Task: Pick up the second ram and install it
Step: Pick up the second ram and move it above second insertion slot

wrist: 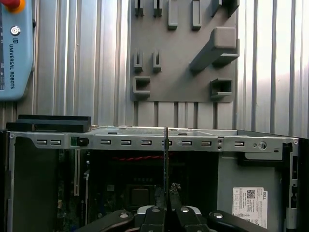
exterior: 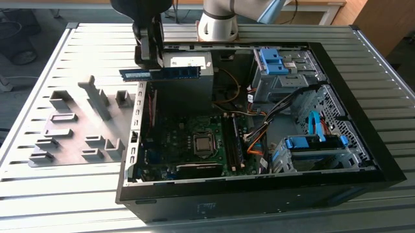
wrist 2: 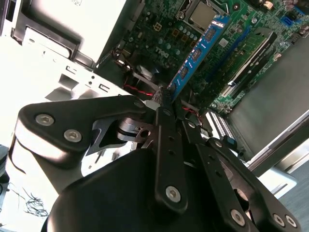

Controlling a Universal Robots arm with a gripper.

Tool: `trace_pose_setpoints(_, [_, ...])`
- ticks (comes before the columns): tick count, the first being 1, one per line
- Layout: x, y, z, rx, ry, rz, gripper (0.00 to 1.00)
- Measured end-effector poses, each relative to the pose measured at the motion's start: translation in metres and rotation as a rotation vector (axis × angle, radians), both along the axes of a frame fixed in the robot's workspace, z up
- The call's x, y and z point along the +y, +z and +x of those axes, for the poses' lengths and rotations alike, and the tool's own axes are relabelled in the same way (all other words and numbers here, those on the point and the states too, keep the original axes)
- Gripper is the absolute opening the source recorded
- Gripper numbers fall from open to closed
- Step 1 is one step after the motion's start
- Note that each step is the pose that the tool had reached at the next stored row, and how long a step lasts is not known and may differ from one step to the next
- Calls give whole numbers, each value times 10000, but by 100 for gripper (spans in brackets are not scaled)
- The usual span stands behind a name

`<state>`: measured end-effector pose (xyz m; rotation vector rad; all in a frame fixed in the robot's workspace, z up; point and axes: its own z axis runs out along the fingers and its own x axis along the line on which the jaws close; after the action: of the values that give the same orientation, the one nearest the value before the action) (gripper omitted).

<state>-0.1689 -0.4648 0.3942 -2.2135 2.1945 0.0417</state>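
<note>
The gripper (exterior: pixel 153 67) is clenched on the second ram (exterior: pixel 170 73), its two black fingers (wrist 2: pixel 166 140) pressed flat against the stick's faces with no gap showing; the grasp sits nearer one end than the other, so a short stub sticks out towards the exterior view's left and the longer part runs towards the right. The stick hangs level in the air, long edge down, over the open computer case (exterior: pixel 259 196) at its rim on the exterior view's left, just in front of the power supply (exterior: pixel 188 60) and clear of the motherboard (exterior: pixel 181 141) beneath. In the second wrist view the gripper (wrist 2: pixel 164 96) holds the ram (wrist 2: pixel 199 50) pointing away over the board, its dark chips in plain sight, the processor (wrist 2: pixel 203 12) beyond its far end; another long green stick (wrist 2: pixel 248 55) stands in a slot beside that line. In the first wrist view the ram (wrist: pixel 165 154) shows edge-on as a thin upright line rising from the gripper (wrist: pixel 166 191), crossing the case's metal rim; past the case lies the grey plate (wrist: pixel 178 58) of fixture blocks on the slatted bench (exterior: pixel 65 194).
</note>
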Motion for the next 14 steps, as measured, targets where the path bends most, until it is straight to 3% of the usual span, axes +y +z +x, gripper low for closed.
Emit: trace_pose_setpoints(14, [0,0,98,0,0,0,14])
